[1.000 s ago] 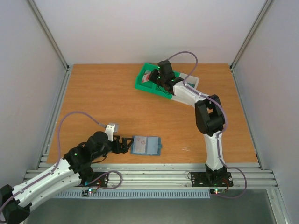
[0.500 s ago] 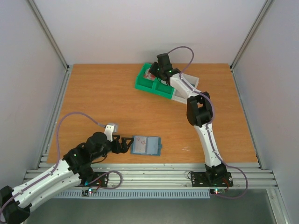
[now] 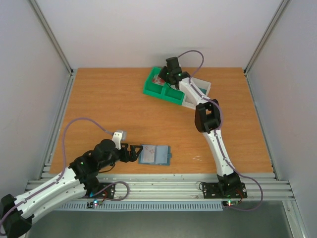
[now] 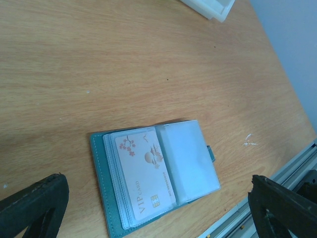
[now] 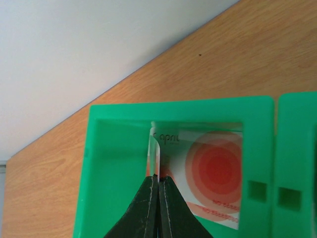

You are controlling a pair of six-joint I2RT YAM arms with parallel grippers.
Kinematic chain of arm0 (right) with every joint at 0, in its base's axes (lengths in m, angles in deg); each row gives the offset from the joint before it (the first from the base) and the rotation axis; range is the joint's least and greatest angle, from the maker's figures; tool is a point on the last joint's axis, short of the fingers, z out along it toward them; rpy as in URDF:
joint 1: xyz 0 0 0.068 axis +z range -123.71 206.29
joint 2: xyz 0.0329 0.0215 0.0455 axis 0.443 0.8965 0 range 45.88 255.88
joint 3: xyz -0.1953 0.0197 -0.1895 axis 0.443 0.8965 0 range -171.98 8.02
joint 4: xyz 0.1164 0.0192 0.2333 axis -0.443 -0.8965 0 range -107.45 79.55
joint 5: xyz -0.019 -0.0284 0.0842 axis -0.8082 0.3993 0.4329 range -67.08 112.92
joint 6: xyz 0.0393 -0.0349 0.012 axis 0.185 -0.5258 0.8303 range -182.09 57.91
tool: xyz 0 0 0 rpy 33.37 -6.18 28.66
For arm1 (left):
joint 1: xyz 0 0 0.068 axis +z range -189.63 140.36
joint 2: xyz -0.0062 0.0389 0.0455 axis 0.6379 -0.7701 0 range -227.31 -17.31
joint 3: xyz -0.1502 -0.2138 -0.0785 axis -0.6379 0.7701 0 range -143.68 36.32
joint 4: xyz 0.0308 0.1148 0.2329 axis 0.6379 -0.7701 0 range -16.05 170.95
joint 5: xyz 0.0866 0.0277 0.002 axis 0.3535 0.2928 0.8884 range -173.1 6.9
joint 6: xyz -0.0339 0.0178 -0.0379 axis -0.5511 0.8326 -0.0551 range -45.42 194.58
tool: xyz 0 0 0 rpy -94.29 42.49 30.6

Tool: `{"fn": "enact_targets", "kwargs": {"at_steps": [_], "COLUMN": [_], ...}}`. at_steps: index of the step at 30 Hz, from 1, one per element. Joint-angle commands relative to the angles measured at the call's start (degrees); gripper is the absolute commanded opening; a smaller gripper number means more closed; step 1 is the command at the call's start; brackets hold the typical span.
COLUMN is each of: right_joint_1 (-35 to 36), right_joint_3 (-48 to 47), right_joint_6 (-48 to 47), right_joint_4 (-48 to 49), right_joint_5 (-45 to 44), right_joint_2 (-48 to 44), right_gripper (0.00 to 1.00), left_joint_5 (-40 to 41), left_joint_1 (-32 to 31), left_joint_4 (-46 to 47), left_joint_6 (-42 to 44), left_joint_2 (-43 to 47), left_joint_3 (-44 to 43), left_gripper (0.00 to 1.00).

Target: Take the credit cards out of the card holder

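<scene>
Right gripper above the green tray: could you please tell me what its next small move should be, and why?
Probably open the right gripper and let go. It is shut on a thin card, seen edge-on, inside the green tray compartment above the red-circled card already lying there, so release should drop it in.

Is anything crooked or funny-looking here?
Yes. In the green tray, a thin card stands up on its edge, pinched in the right hand, while the red-circle card lies flat on the tray floor. The upright one looks slightly bent. The wallet lies open and flat.
</scene>
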Motion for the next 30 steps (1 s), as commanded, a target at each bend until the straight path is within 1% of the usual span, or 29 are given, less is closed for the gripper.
{"fn": "enact_targets", "kwargs": {"at_steps": [1,6,17,24,30], "right_joint_1": [-1.1,-1.3,-1.3,-1.4,-1.5], "right_joint_3": [-2.7,-3.2,-3.4,-5.5,-6.2], "right_joint_6": [0.6,0.2,1.4,1.5,-1.0], "right_joint_4": [-1.3,-1.0,-1.7,-3.3,-4.4], "right_joint_5": [-1.5,-1.5,-1.7,-1.4,-0.2], "right_joint_2": [0.8,0.9,2.2,2.7,0.4], "right_gripper": [0.01,0.04,0.05,0.14,0.23], "left_joint_5": [-0.1,0.4,0.2,1.6,1.0], "left_joint_1": [0.0,0.0,0.0,0.1,0.0], "left_joint_4": [3.1,1.4,-1.2,-3.1,-3.3], "left_joint_6": [-0.7,-0.7,-1.3,-1.5,-1.8], "left_joint_2": [-0.6,0.3,0.9,2.4,0.7], "left_joint_3": [-1.5,-2.5,-3.9,-4.0,-4.0], "left_gripper": [0.99,0.99,0.99,0.99,0.99]}}
